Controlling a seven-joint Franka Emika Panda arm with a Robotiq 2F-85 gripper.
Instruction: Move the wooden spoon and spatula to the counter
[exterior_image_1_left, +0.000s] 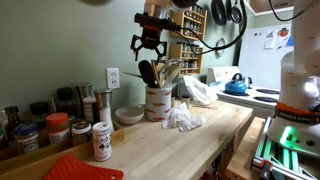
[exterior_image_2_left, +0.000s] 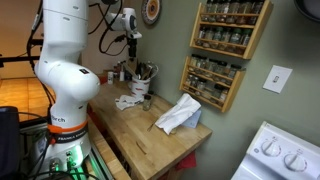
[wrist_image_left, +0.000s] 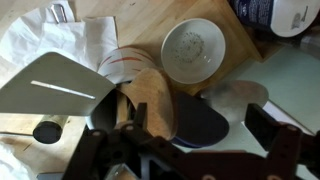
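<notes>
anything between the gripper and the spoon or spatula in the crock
Nothing visible. The open gripper hangs right above the crock, with clear air down to the spatula and wooden spoon. Other utensils crowd beside them in the crock, such as a pale slotted turner.

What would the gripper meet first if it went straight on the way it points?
Probably the spatula, its dark head standing in the cream crock under the open gripper; a wooden utensil beside it may be as near; depth is unclear.

light: soft indoor, even | ext views: low-res, soft | wrist: blurry, dark foregrnd
</notes>
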